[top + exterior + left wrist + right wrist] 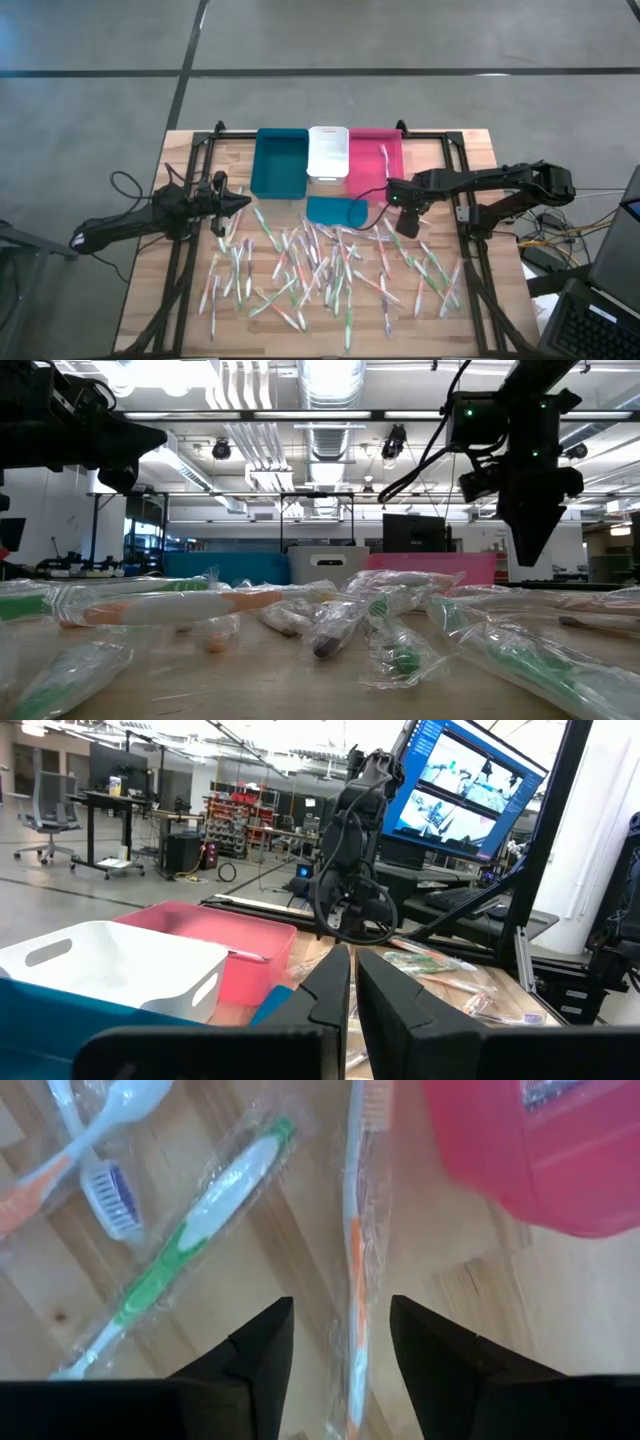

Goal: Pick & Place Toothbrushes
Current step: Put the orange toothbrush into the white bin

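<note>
Evidently the right gripper (340,1365) is held with fingers apart over an orange toothbrush (354,1250), beside the pink bin (545,1155), ready for grasping; the left gripper (352,982), fingers together, is parked mid-left of the surface (150,300).

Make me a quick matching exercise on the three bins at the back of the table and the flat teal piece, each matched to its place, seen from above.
Things:
1. teal bin
2. white bin
3. pink bin
4. flat teal piece

Places, in the high view:
A. middle of the back row
B. in front of the bins, at the edge of the toothbrush pile
C. right end of the back row
D. left end of the back row

Pairs: 1-D, 2-A, 3-C, 4-B
</note>
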`<state>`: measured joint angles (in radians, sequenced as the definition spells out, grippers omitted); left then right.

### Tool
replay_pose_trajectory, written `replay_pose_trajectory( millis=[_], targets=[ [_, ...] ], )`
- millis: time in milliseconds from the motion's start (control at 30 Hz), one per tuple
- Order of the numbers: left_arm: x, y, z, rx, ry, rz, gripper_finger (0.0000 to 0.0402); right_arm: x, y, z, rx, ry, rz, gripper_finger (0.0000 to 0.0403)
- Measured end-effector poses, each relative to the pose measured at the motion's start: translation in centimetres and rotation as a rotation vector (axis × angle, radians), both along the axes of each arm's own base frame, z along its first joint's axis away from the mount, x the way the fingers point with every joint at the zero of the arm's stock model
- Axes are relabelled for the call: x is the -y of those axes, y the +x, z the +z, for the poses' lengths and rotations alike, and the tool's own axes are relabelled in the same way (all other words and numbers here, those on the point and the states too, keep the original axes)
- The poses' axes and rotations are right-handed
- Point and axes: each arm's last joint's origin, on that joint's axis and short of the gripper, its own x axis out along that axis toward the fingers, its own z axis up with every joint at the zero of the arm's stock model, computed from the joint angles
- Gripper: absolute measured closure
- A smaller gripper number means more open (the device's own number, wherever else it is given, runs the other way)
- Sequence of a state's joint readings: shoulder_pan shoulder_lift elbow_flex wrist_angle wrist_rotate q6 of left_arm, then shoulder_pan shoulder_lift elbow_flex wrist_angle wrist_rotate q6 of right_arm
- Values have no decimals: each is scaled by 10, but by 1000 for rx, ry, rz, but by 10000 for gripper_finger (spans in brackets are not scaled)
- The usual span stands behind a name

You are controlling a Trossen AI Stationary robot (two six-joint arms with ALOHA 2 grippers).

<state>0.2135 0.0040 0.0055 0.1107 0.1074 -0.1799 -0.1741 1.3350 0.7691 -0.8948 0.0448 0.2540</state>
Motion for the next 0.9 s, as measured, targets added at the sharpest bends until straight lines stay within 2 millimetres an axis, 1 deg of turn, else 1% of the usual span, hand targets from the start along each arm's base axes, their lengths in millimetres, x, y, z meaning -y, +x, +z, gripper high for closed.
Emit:
replay_pose_trajectory(
  millis=[167, 300, 533, 733, 900],
  targets=[
    [0, 0, 0, 0, 0, 0, 376, 1, 3, -2, 44, -15, 0, 256],
    [0, 0, 0, 0, 0, 0, 376, 1, 4, -9, 79, -22, 4, 270],
    [0, 0, 0, -1, 0, 0, 376, -1, -8, -28, 33, -15, -16, 292],
    [0, 0, 0, 0, 0, 0, 376, -2, -18, -44, 20, -44, -52, 308],
    [0, 0, 0, 0, 0, 0, 376, -2, -21, -51, 38, -41, -86, 323]
  ],
)
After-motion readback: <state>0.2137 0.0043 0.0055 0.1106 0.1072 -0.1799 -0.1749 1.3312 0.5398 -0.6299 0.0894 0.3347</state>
